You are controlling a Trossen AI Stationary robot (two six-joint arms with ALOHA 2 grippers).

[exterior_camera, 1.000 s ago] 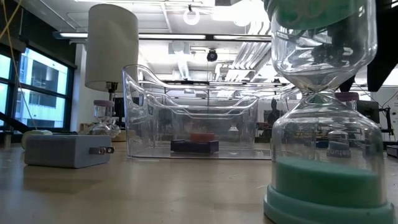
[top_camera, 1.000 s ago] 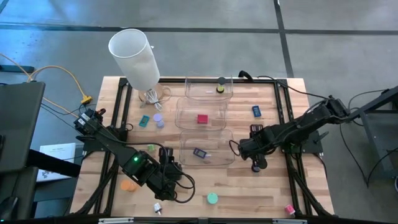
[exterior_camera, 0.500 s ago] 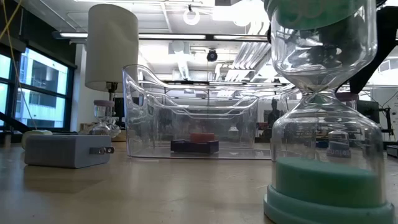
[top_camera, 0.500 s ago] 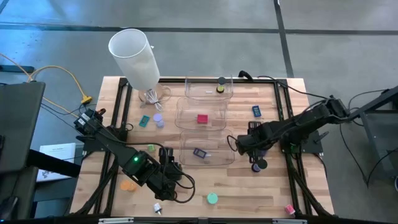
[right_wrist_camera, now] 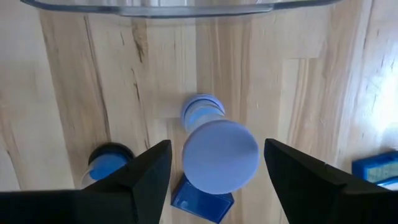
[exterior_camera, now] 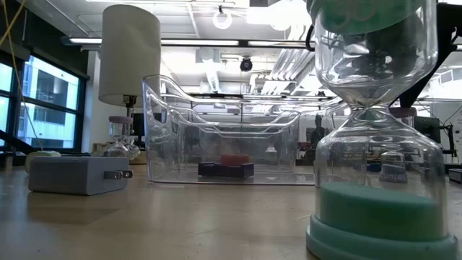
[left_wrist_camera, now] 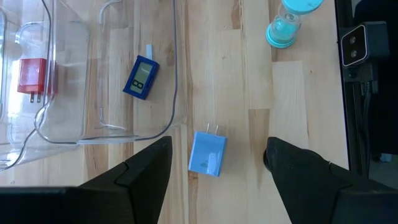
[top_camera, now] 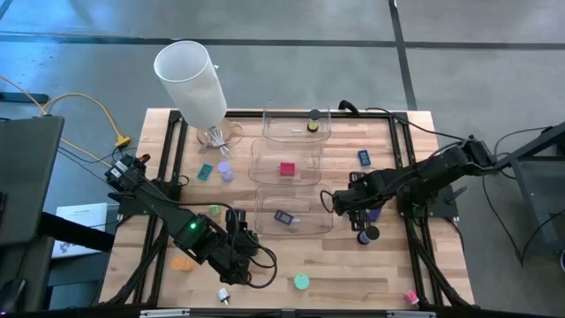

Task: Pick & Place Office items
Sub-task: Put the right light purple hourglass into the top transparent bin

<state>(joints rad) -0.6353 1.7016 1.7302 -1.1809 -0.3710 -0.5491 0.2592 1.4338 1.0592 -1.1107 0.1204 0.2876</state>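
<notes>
Wooden table [right_wrist_camera: 74,93] — lavender hourglass [right_wrist_camera: 219,149] between right claw [right_wrist_camera: 217,180] fingers, untouched.

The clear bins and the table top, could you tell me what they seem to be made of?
The clear bins look like thin, glossy transparent plastic: the items inside and the boards beneath show through, and the rims catch highlights. The table top looks like light butcher-block wood with a matte finish: joined strips with visible grain; whether it is solid or veneer cannot be told.

Low view: teal hourglass [exterior_camera: 375,123] top cut off | you can't see the left end effector there.
</notes>
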